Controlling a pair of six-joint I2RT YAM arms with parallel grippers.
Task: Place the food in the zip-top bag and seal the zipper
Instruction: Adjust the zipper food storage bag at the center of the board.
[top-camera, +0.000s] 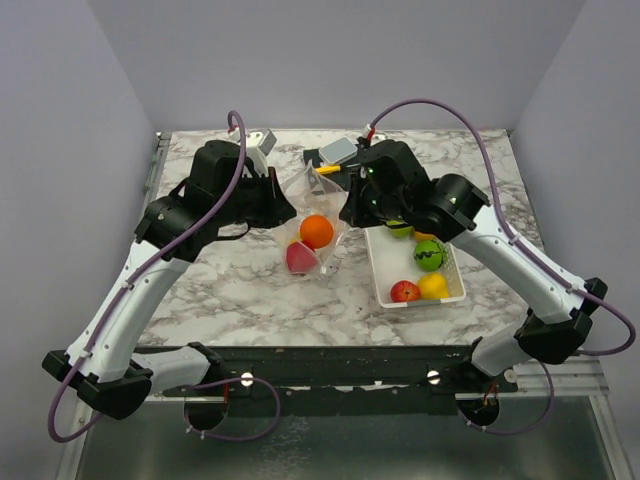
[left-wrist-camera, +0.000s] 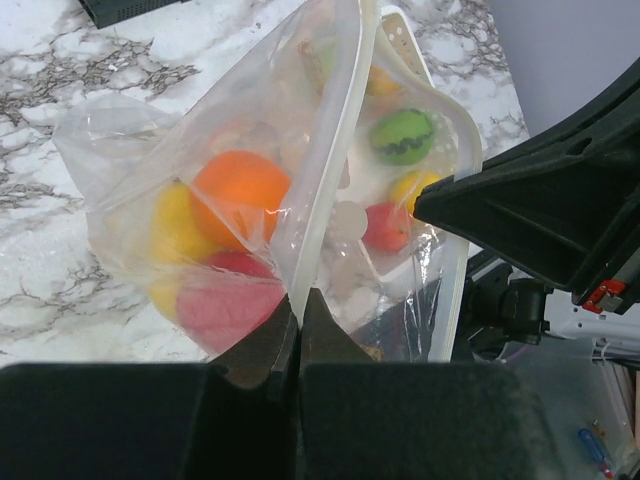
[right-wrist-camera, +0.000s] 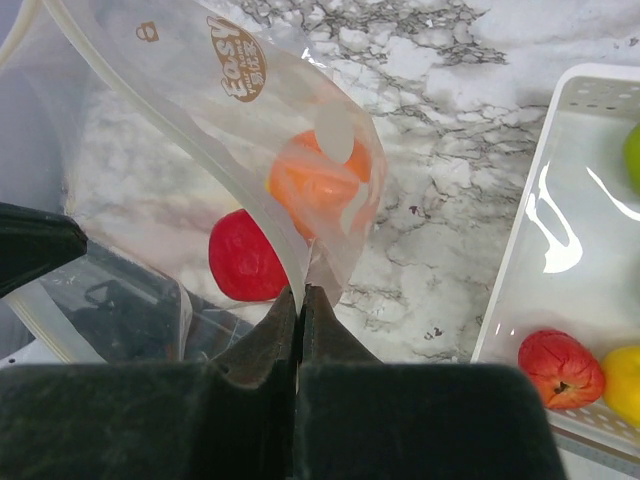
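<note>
Closest to you, your left gripper has its fingers pressed together on one corner of the zip-top bag, right where the pale zipper ends. Your right gripper is clamped the same way on the opposite corner of that edge. The bag is stretched between the two arms over the middle of the marble table.

Its lower end hangs in the air above the marble. Through the dotted plastic you can see an orange fruit with a red fruit just below it. The left wrist view also shows a yellow fruit beside the orange one.

Just to the right of the bag sits the white basket. At its near end a second red fruit and a second yellow fruit lie side by side. A striped green fruit lies behind them. A plain green fruit at the far end is partly covered by your right arm.

Past the bag, at the table's far edge, lies a flat grey object.
</note>
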